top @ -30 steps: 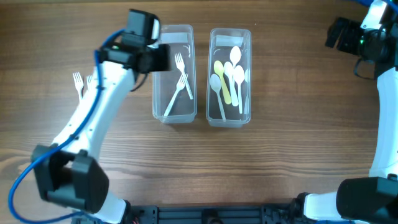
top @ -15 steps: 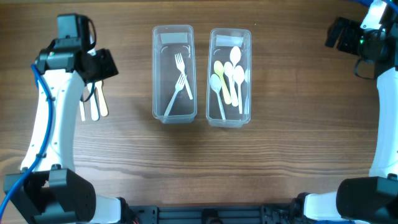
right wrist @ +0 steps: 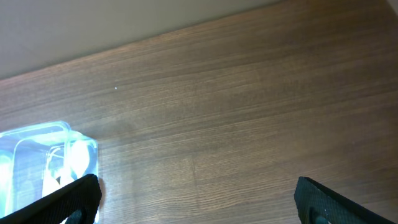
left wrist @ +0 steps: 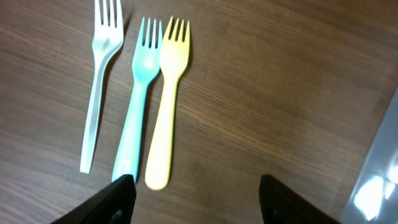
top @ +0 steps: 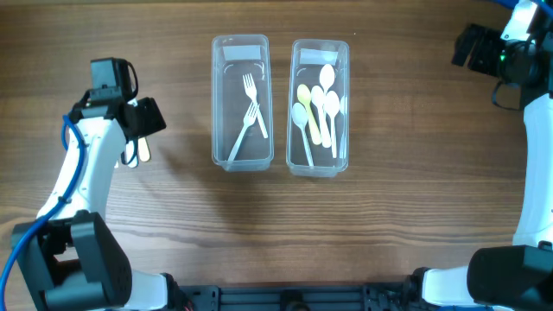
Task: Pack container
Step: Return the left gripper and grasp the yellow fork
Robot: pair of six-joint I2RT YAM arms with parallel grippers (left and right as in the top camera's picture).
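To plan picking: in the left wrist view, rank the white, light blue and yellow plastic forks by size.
1-2. Yellow plastic fork and light blue plastic fork: alike.
3. White plastic fork: slimmer; tines cropped, length unsure.

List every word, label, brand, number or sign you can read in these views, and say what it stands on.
None: no view shows any legible text.
The pale strip at the far end of the fork container, and the matching one in the spoon container, are too small and washed out to show any print.
The white fork, blue fork and yellow fork show no markings.
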